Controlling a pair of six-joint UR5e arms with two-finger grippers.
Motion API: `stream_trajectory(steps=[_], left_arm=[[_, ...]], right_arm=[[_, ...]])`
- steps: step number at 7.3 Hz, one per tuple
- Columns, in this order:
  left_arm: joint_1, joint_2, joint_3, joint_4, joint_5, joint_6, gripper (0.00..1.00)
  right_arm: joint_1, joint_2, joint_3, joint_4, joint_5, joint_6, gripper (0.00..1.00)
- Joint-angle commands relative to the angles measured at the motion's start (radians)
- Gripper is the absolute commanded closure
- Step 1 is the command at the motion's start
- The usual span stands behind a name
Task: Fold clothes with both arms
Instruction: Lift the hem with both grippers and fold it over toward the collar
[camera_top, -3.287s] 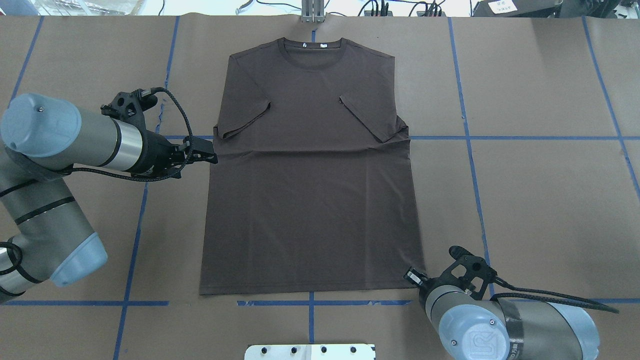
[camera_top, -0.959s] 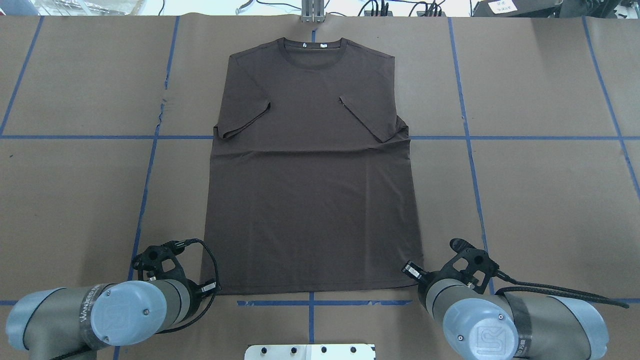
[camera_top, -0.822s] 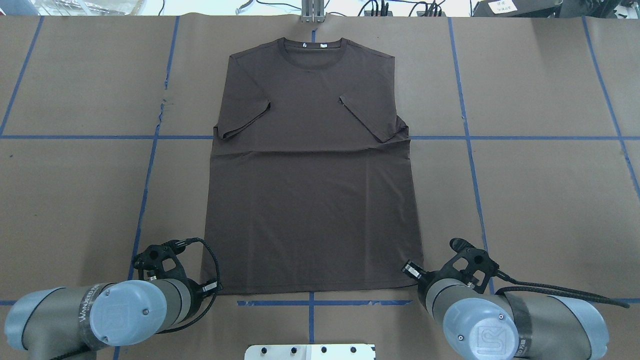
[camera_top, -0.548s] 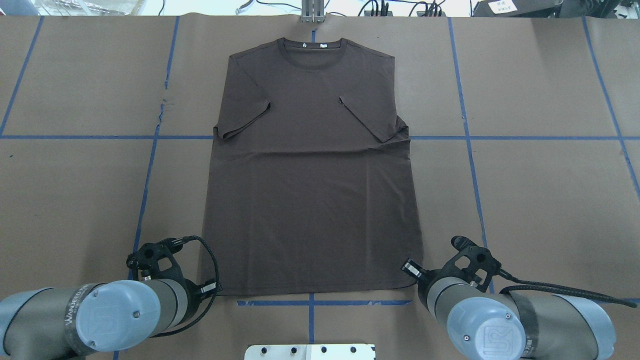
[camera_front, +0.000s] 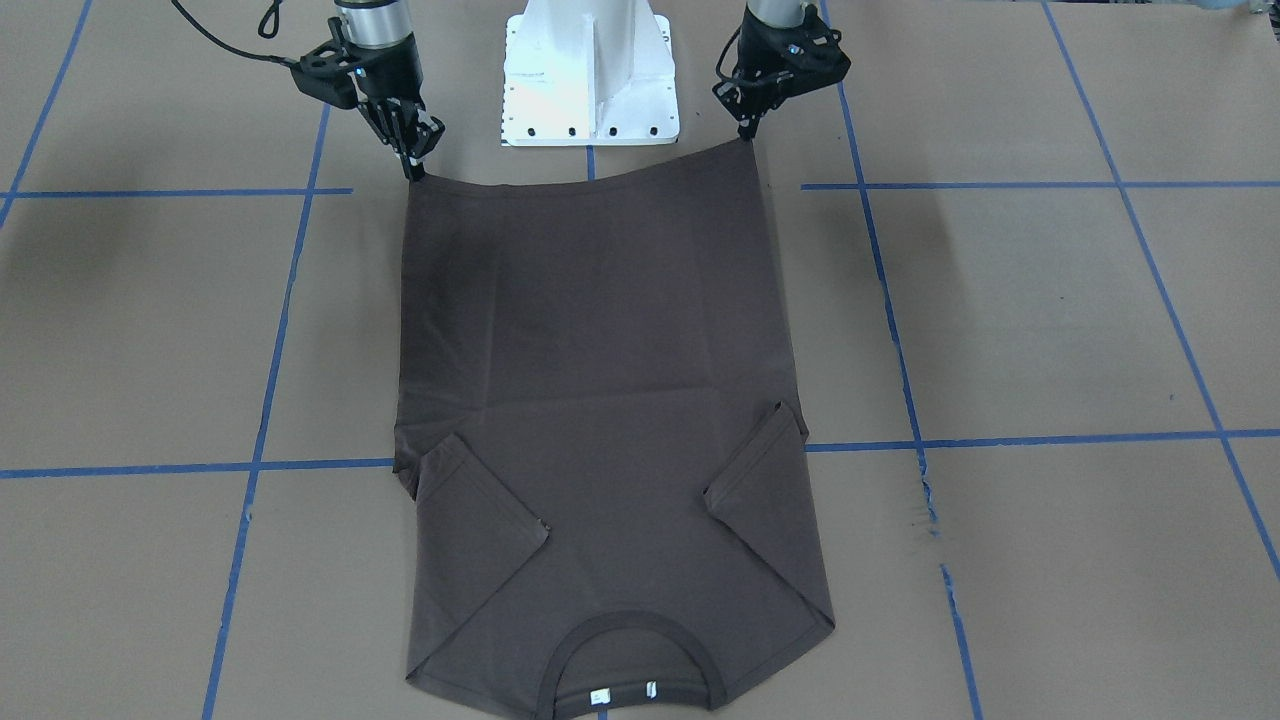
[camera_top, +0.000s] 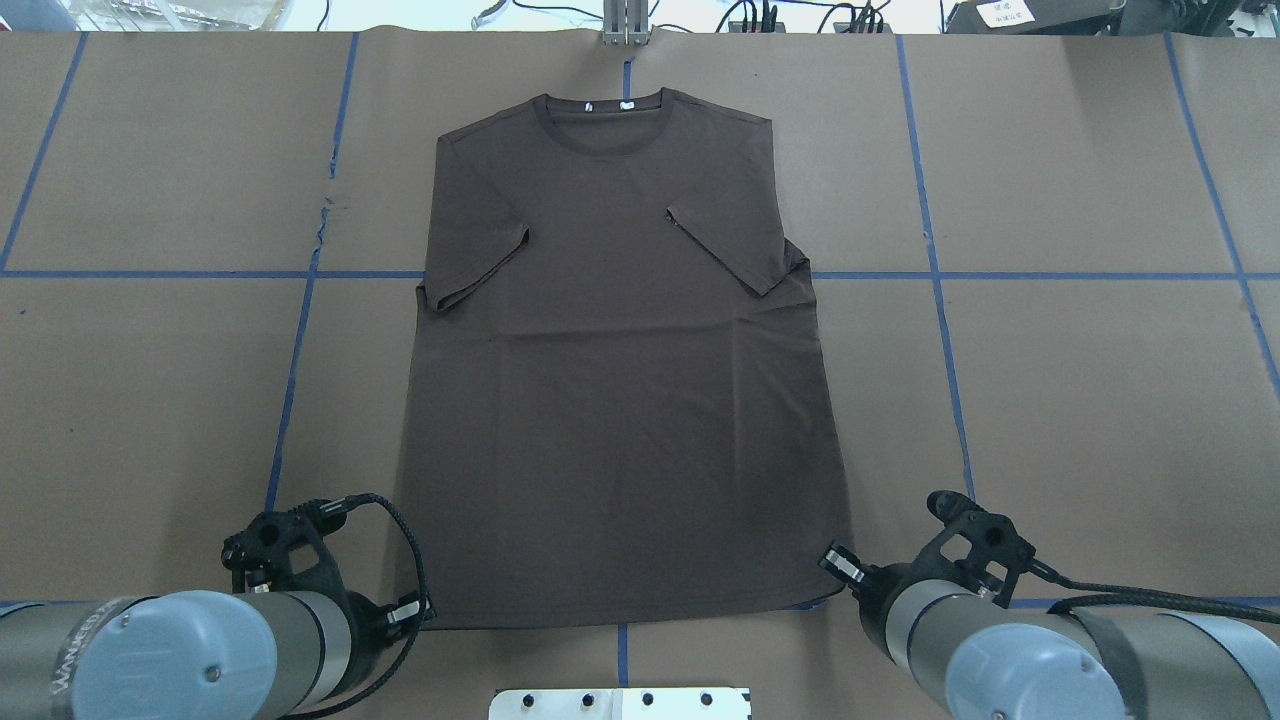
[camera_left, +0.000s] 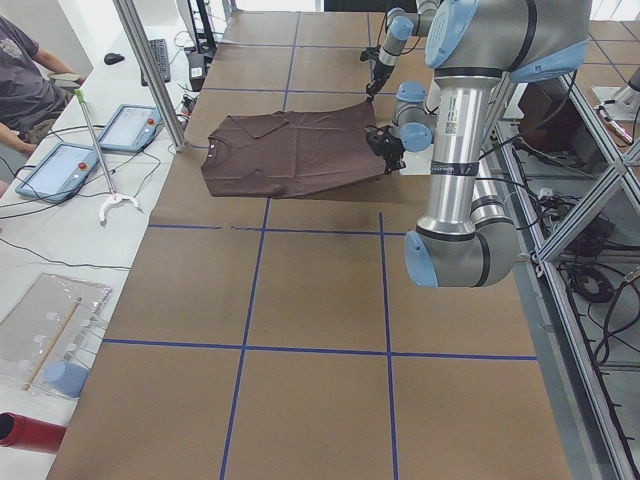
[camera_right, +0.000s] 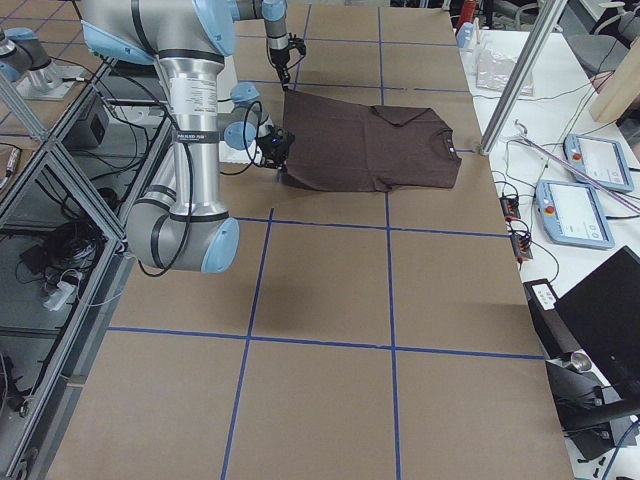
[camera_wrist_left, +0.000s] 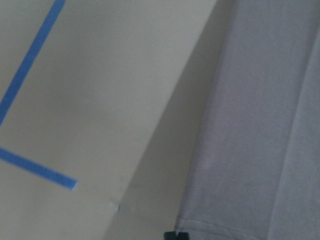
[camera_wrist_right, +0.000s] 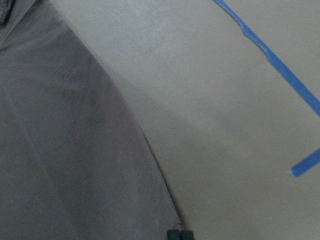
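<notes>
Both arms have just pulled back toward the robot's edge of the table (camera_top: 1050, 400) and taken the T-shirt (camera_top: 620, 400) with them. Half a second ago its hem lay just short of the blue tape line (camera_top: 1150, 603) that runs along that edge; now the hem sits over the line. The collar (camera_top: 600, 112) has come away from the far edge by about the same amount. The whole garment has slid as one piece and only its collar end still lies flat; it is front up, midway along the table, with both sleeves (camera_top: 740, 250) folded in over the chest. The left gripper (camera_front: 747, 135) has its fingers pressed together on one hem corner, and the right gripper (camera_front: 412, 168) pinches the other. Each wrist camera shows the two black tips closed right at the stitched corner. In the front-facing view those corners are raised off the table while the hem between them bows a little, so I take it the cloth is under light tension. A few seconds ago the left arm was still out by a sleeve, so the two-handed hold on the hem is new. I read the pull as smoothing and positioning before the bottom half is carried up and over toward the collar. The main risk I see is a corner slipping out, since each pinch holds very little fabric.
</notes>
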Motion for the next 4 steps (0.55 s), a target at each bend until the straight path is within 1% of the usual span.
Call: stream_trajectory(steps=[1,2,3,4], left_arm=[[0.069,0.013,-0.053,0.028,-0.014,-0.182,1.00],[0.056,0.004,-0.063,0.032,-0.024,-0.131,1.00],[0.004,-0.017,-0.060,0.037,-0.023,0.001,1.00],[-0.145,-0.083,-0.032,0.038,-0.044,0.117,1.00]], right_arm=[[-0.067,-0.074,0.110,0.000,0.007,0.002,1.00],[-0.047,-0.063,0.124,0.000,0.004,0.002,1.00],[0.007,-0.051,0.112,0.001,0.008,-0.004,1.00],[0.098,0.036,0.061,0.000,0.020,-0.074,1.00]])
